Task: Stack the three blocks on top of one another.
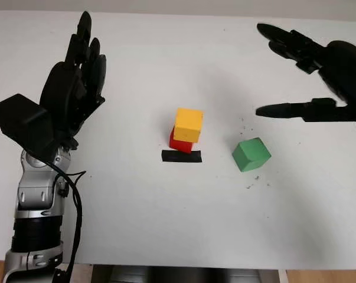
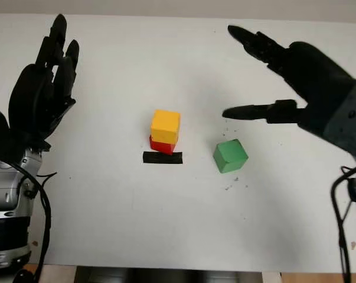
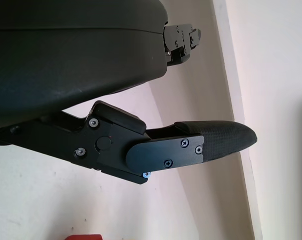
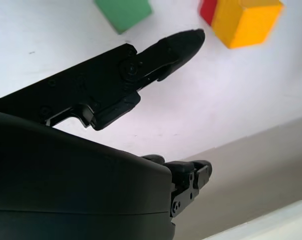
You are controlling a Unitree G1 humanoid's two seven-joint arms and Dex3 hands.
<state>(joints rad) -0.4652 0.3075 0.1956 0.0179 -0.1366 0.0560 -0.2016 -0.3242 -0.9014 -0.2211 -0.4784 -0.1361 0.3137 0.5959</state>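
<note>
Tabletop (image 1: 166, 236), white, spans the whole scene under both my arms. Left hand (image 1: 71, 88) held up over the far left side, open, holding nothing, well apart from the blocks. Right hand (image 2: 296, 88) over the right side, open and empty, one of its fingers (image 2: 248, 111) reaching toward the middle, above and just beyond the green block. Yellow block (image 1: 188, 124) sits on top of the red block (image 1: 179, 143) near the middle, set slightly askew so red shows at the lower left. Green block (image 1: 251, 154) alone on the tabletop to the right of the stack, near it but not touching. Black tape strip (image 1: 181, 157) lies flat just in front of the stack.
</note>
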